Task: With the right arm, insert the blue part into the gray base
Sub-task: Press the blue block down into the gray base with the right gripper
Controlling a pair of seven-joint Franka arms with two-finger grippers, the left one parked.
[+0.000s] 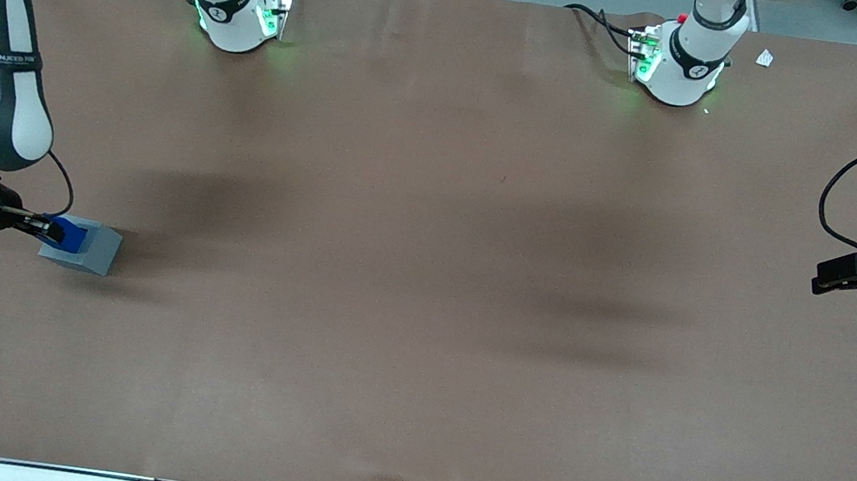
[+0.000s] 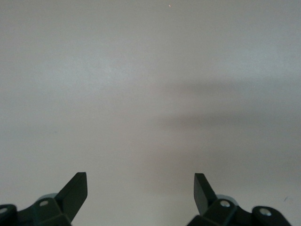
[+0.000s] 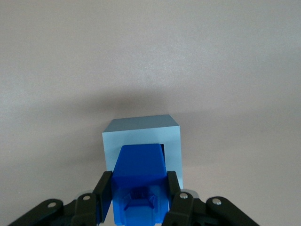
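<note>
Blue part in gripper over gray base

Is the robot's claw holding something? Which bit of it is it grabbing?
Yes. The claw holds the blue block, pinching its two opposite sides between the fingers. The block sits over the hole in the gray cube.

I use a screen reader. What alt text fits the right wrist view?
The gripper holds the blue part directly above the gray base, at its top hole. The base hangs above a plain table.
</note>
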